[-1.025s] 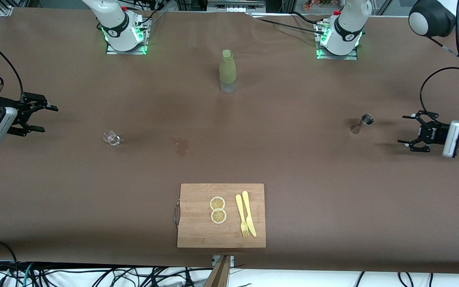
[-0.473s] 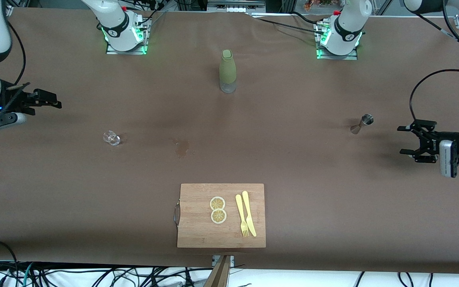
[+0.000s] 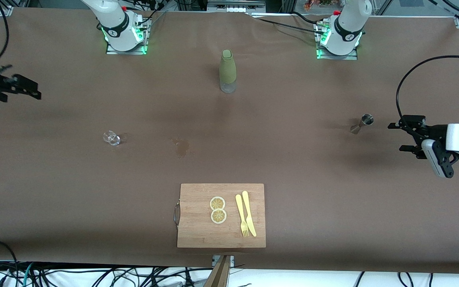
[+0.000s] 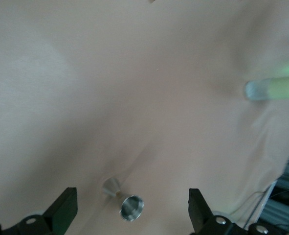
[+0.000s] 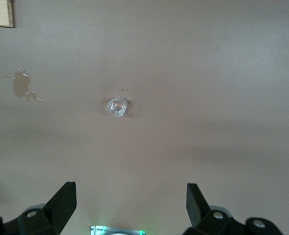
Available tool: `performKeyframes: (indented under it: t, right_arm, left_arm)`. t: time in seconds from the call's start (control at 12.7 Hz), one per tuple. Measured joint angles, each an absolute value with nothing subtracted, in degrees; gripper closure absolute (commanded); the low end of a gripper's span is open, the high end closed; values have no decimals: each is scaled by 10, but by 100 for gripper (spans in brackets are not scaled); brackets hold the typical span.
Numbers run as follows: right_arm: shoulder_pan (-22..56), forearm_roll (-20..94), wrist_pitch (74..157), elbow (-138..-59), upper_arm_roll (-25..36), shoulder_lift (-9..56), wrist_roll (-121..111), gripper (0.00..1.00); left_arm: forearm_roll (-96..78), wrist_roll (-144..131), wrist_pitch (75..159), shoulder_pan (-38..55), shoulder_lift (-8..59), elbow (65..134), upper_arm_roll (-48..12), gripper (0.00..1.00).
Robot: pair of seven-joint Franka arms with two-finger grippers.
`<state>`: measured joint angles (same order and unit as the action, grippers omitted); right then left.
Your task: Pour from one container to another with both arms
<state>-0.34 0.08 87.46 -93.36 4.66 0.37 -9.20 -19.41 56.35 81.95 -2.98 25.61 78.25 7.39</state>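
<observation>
The tiny clear glass tumbler stands on the brown table toward the right arm's end. My right gripper hovers open and empty over the table's end, well apart from the tumbler. The small silvery measuring cup stands upright toward the left arm's end. My left gripper is open high above the table, well clear of the cup, with its fingers spread wide and the cup's round rim between them in the left wrist view.
A tall olive-green bottle stands mid-table near the bases. A wooden cutting board with two lemon slices, a yellow fork and a knife lies near the front camera. A wet stain marks the table.
The right gripper turned and drew back from the tumbler toward its end of the table. The left gripper rotated and rose higher above the table. Nothing on the table moved.
</observation>
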Motion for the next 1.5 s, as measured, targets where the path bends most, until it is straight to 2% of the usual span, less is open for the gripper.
performKeyframes:
  t: [0.47, 0.63, 1.1, 1.5]
  right_arm:
    - [-6, 6, 860, -921, 52, 8, 3, 0]
    - [-6, 7, 885, -921, 48, 10, 5, 0]
    - [-2, 8, 901, -921, 21, 18, 9, 0]
    - [-2, 8, 902, -921, 21, 19, 9, 0]
  left_arm:
    - [-82, 542, 877, -17, 177, 767, 41, 0]
    - [-51, 425, 876, -10, 154, 761, 16, 0]
    - [-43, 131, 804, -5, 116, 760, -6, 0]
    - [-43, 101, 784, -17, 100, 760, 0, 0]
